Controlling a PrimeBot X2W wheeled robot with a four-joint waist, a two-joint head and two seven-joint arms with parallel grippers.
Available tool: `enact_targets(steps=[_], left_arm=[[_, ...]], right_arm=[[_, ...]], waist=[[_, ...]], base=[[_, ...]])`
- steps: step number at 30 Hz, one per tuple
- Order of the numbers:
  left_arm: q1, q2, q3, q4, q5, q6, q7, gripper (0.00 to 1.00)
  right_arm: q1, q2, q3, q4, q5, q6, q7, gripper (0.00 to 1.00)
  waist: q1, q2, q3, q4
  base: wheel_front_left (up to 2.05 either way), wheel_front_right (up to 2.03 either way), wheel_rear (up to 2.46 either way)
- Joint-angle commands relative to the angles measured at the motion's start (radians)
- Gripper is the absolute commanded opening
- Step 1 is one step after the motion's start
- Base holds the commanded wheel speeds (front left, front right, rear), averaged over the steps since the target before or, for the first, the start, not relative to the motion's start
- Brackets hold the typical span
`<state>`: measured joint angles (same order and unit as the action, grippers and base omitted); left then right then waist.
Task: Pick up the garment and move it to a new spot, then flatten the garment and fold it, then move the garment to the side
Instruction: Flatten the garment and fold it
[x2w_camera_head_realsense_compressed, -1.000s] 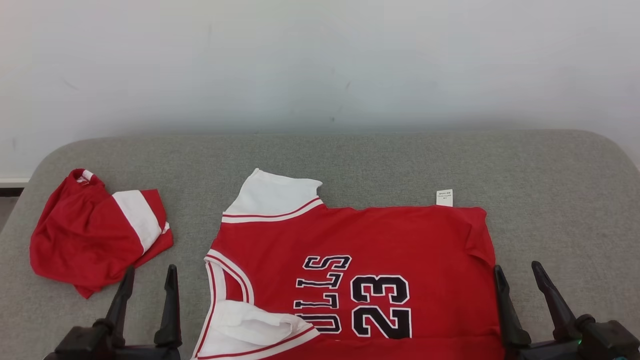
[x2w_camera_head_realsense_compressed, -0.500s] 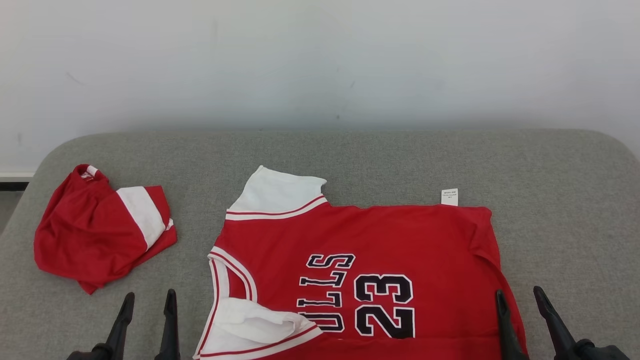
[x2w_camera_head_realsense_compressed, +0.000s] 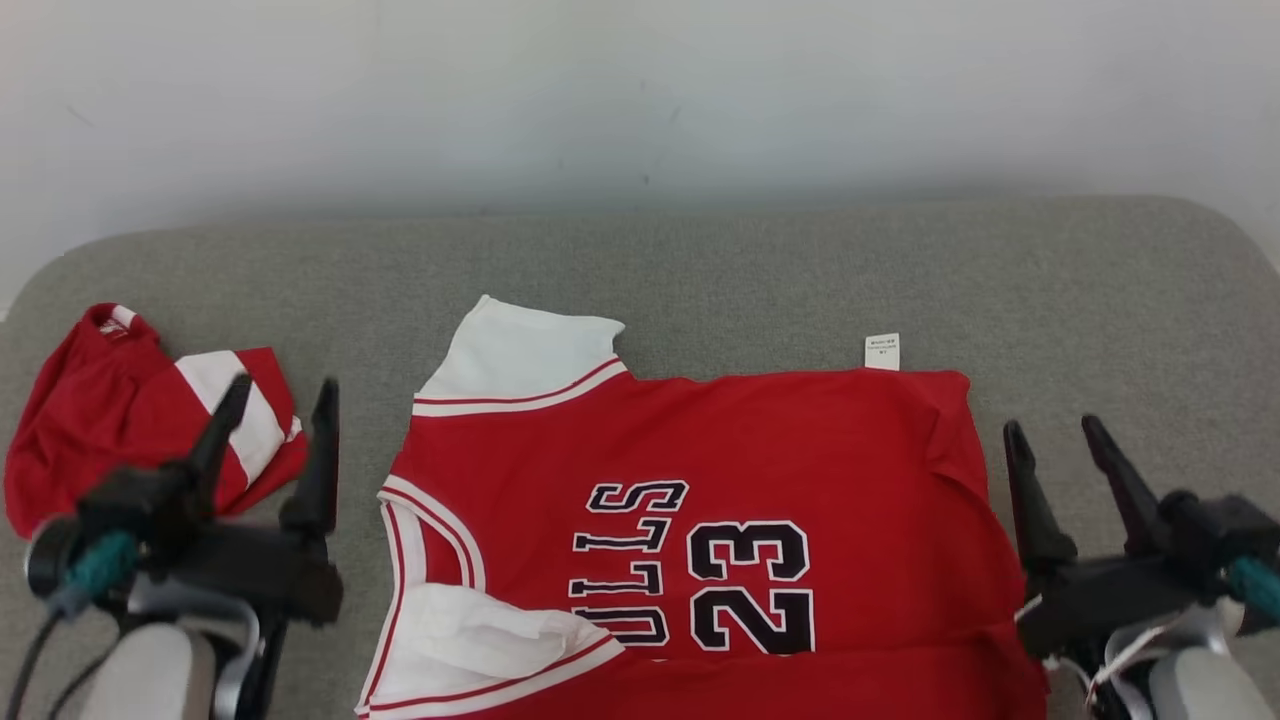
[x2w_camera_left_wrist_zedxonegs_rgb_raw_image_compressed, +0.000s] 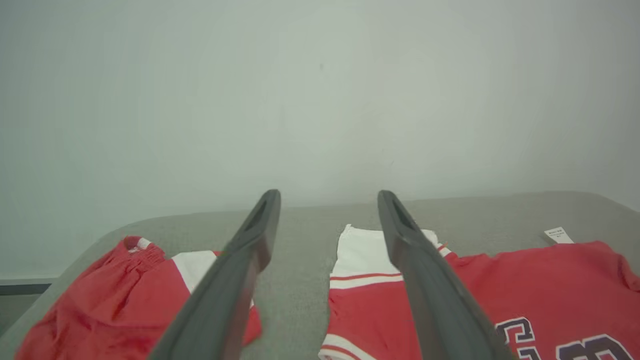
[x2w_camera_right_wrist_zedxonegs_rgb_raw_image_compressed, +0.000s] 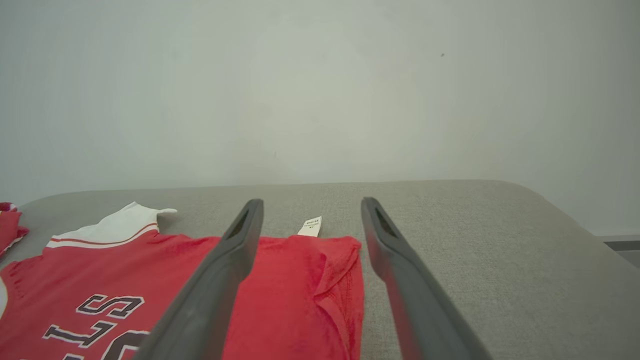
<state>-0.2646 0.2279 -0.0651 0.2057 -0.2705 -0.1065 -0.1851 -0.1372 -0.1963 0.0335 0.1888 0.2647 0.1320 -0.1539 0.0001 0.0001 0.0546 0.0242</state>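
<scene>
— Well, what is seen at the far left of the grey cushion (x2w_camera_head_realsense_compressed: 700, 260)?

— A crumpled pair of red shorts (x2w_camera_head_realsense_compressed: 110, 440) with a white stripe is seen there, close to the cushion's left edge.

— And just beside them?

— The left gripper (x2w_camera_head_realsense_compressed: 284, 382) is held above the cushion, just right of the shorts. Its fingers are spread apart and nothing is held between them.

— Where is the jersey found?

— The red jersey (x2w_camera_head_realsense_compressed: 760, 440) is laid flat in the middle of the cushion, between the two grippers. It is turned sideways, with the neck to the left and the hem to the right. One white sleeve is spread out at the far edge, and another is folded over at the near edge. A black 23 and black letters are printed on it. A small white label (x2w_camera_head_realsense_compressed: 882, 352) is seen sticking out past the far edge, near the right corner.

— And at the right?

— The right gripper (x2w_camera_head_realsense_compressed: 1051, 423) is held just beside the jersey's hem, with its fingers parted and nothing gripped. Whether the cloth is touched cannot be told.
</scene>
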Motion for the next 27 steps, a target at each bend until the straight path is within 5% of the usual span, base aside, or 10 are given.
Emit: enact_targets(steps=[1,15,27], left_arm=[[-0.063,0.012,-0.009,0.01,-0.004,-0.006,0.018,1.0],[-0.616,0.129,-0.241,0.29,-0.146,-0.022,0.187,1.0],[-0.802,0.181,-0.463,0.584,-0.3,-0.022,0.207,1.0]], right_arm=[[-0.048,-0.018,-0.005,0.018,0.015,-0.003,0.024,1.0],[-0.494,-0.096,0.077,0.285,0.053,-0.003,0.22,1.0],[-0.644,-0.031,0.223,0.49,0.177,-0.003,0.225,1.0]], waist=[[-0.0001,-0.0001,0.06,-0.029],[-0.0001,-0.0001,0.311,-0.106],[-0.0001,-0.0001,0.37,-0.16]], base=[[0.0,0.0,0.0],[0.0,0.0,0.0],[0.0,0.0,0.0]])
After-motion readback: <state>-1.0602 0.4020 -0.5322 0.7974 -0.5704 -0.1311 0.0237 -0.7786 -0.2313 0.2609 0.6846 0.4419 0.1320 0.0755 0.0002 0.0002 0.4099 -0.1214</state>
